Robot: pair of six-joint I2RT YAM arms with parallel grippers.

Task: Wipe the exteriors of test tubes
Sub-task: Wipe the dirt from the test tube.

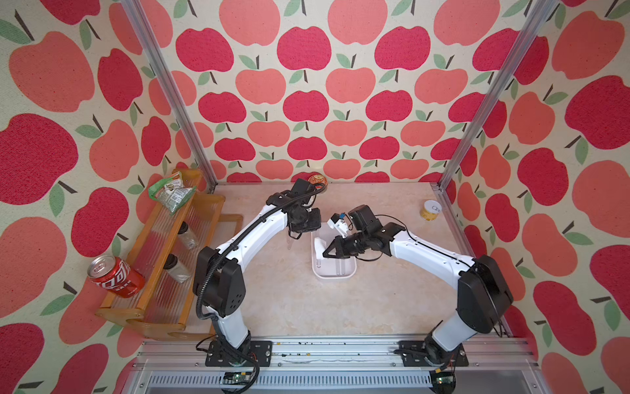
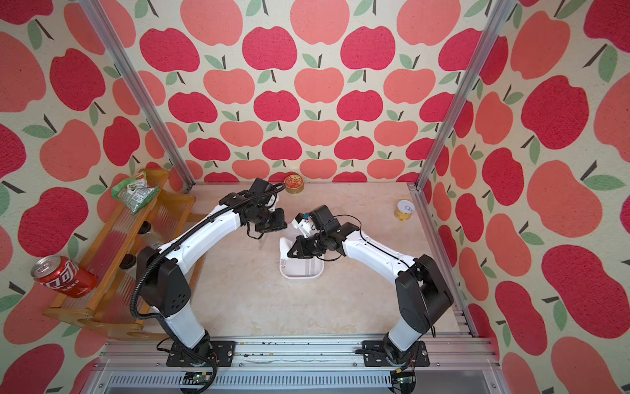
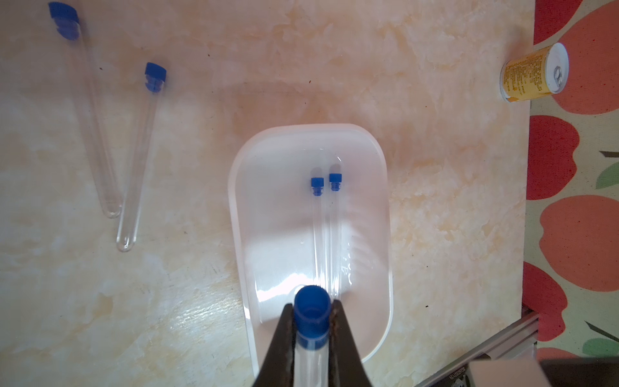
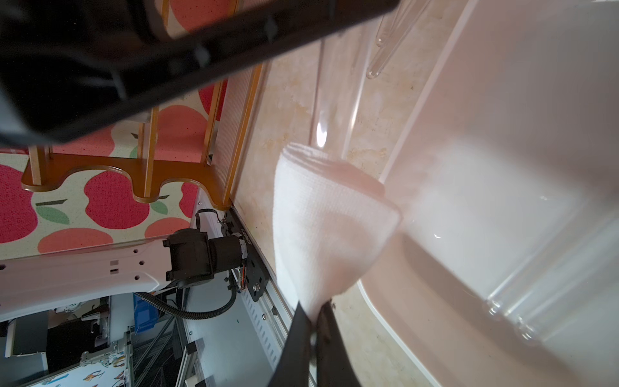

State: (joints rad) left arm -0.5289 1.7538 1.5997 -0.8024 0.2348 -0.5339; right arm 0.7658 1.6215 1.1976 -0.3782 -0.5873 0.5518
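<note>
My left gripper (image 3: 312,306) is shut on a clear test tube (image 3: 310,355) just below its blue cap, above the near end of a white tray (image 3: 241,214). In the right wrist view this held tube (image 4: 335,110) runs down into a folded white cloth (image 4: 328,228), which my right gripper (image 4: 313,308) is shut on. Two capped tubes (image 3: 316,234) lie side by side in the tray. Two more tubes (image 3: 140,157) lie on the table beside it. In both top views the cloth (image 1: 318,245) (image 2: 284,247) sits at the tray's left rim, between the two wrists.
A wooden rack (image 1: 163,252) along the left edge carries a red cola can (image 1: 116,276), a snack bag (image 1: 172,192) and two dark-lidded jars (image 1: 187,235). A yellow can (image 1: 430,209) stands at the back right. A red tin (image 1: 317,180) stands by the back wall.
</note>
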